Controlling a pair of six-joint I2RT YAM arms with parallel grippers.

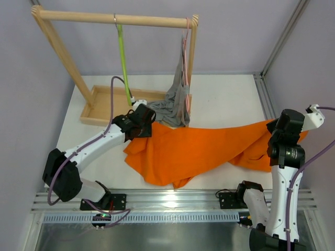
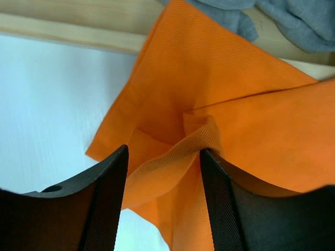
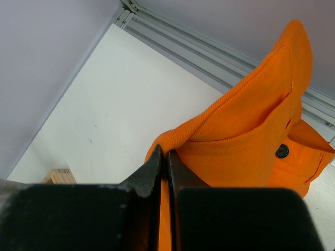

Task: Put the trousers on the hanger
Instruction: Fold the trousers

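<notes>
The orange trousers (image 1: 199, 149) lie spread across the white table from left of centre to the right edge. My left gripper (image 1: 144, 124) is over their left end, near the rack's base. Its jaws stand open in the left wrist view (image 2: 163, 151), with a raised fold of the trousers (image 2: 235, 104) between them, touching the right finger (image 2: 220, 209). My right gripper (image 1: 285, 125) is shut on the waistband end of the trousers (image 3: 251, 120), and the fingertips (image 3: 167, 152) pinch the cloth's edge beside a black button. The lime-green hanger (image 1: 124, 68) hangs bare from the wooden rail.
A wooden rack (image 1: 115, 18) stands at the back left on a wooden base tray (image 1: 104, 107). A pink hanger with a grey garment (image 1: 178, 102) hangs at its right post, its hem touching the trousers. Metal rails (image 1: 172, 201) run along the near edge.
</notes>
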